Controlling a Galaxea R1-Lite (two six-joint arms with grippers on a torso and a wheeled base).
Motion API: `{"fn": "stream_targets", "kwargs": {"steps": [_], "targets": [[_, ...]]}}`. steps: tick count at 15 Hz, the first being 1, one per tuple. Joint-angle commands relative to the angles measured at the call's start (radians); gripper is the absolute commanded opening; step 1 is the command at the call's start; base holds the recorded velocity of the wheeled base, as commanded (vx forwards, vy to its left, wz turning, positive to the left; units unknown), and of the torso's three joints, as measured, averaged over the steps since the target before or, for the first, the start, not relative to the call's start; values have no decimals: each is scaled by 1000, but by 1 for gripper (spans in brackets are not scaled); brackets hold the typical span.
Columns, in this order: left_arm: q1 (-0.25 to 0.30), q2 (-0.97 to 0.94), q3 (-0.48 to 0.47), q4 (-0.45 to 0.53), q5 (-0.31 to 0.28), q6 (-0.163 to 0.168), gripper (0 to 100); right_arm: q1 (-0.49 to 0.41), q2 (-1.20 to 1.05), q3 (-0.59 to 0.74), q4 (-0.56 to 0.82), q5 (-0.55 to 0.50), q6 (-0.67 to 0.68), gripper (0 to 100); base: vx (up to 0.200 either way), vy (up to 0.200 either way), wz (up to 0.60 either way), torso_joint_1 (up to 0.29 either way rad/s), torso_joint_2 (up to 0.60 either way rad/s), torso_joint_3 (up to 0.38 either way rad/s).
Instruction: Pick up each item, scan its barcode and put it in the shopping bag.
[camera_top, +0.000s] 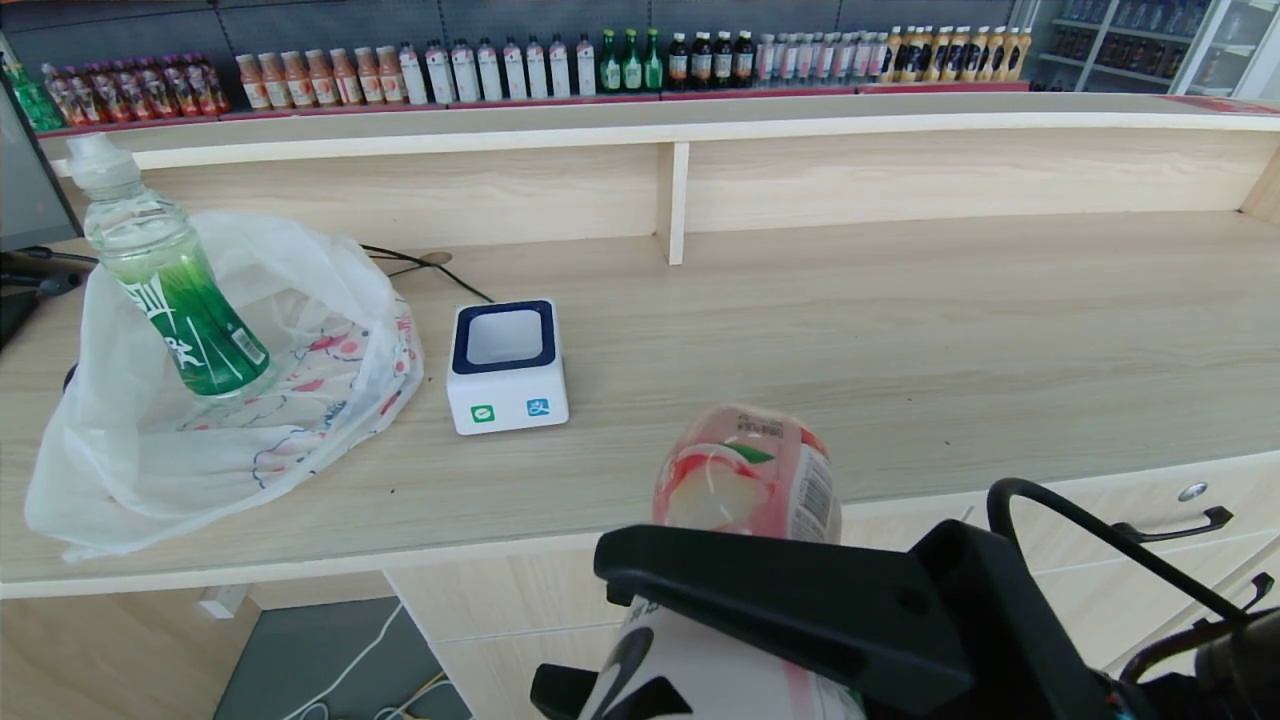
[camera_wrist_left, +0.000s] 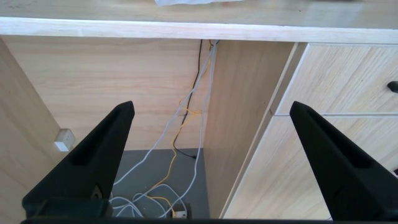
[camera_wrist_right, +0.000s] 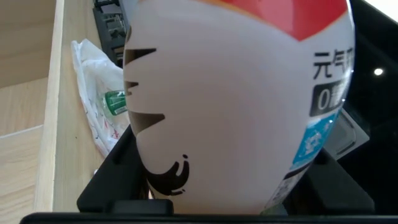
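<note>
Wooden counter (camera_top: 900, 330): long, with a raised back ledge, and carries everything below. Shopping bag (camera_top: 330, 300): thin white plastic with a printed pattern, slumped on the counter's left end. Right gripper (camera_top: 600, 630): clamped across the body of a peach drink bottle (camera_top: 745, 470), holding it in the air just before the counter's front edge, tipped with one end toward the counter. Left gripper (camera_wrist_left: 211, 168): jaws spread wide with nothing between them, hanging below the counter edge, facing the cables under it. Green bottle (camera_top: 185, 300): leaning at the bag, cap toward the back. Scanner (camera_top: 505, 365): small white box with a blue-framed window facing up, just beside the bag on its right. Barcode (camera_top: 815, 495): on the peach bottle's right flank, turned away from the scanner. Step in hand, as judged: presenting the bottle for scanning. To do it well, carry the bottle forward and left over the window, rolling the wrist so the barcode faces down, and hold it flat and close without touching. Hard to make out: which end of the peach bottle leads, since the fingers cover its near half; where the bag's mouth lies; whether the green bottle is inside the bag or resting on it.
</note>
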Motion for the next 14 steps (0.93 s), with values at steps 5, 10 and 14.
{"fn": "stream_targets", "kwargs": {"steps": [5,10,14], "targets": [[0,0,0,-1,0,0,100,-1,28,-10,-1,-7,134,0,0,0,0,0,0,0],[0,0,0,-1,0,0,100,-1,7,-7,-1,-21,335,0,0,0,0,0,0,0],[-1,0,0,-1,-1,8,100,-1,-48,0,-1,-110,637,0,0,0,0,0,0,0]]}}
